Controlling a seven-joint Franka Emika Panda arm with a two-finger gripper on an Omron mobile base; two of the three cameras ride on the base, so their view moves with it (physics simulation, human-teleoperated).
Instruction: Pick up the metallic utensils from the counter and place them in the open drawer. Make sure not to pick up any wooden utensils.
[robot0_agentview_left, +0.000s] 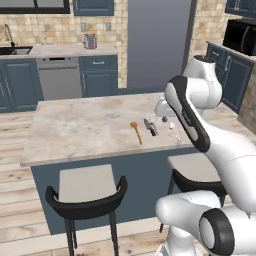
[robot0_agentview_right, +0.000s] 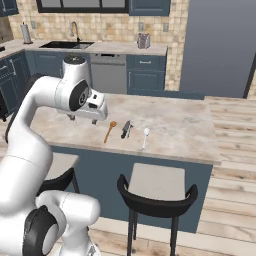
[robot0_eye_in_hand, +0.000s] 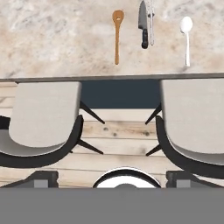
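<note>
Metallic utensils lie in upper part of hand view on counter (robot0_eye_in_hand: 57, 39): knife (robot0_eye_in_hand: 143, 24) top centre w/ dark handle, silvery spoon (robot0_eye_in_hand: 187, 37) to its right, apart. Wooden spoon (robot0_eye_in_hand: 117, 35) sits left of knife. Gripper (robot0_agentview_right: 82, 119) hovers over counter, left of centre in right base view; claw state can't tell. Two stools (robot0_eye_in_hand: 41, 124) below counter edge.

orange-brown wooden spoon (robot0_eye_in_hand: 117, 36), silvery spoon (robot0_eye_in_hand: 187, 38)
</note>
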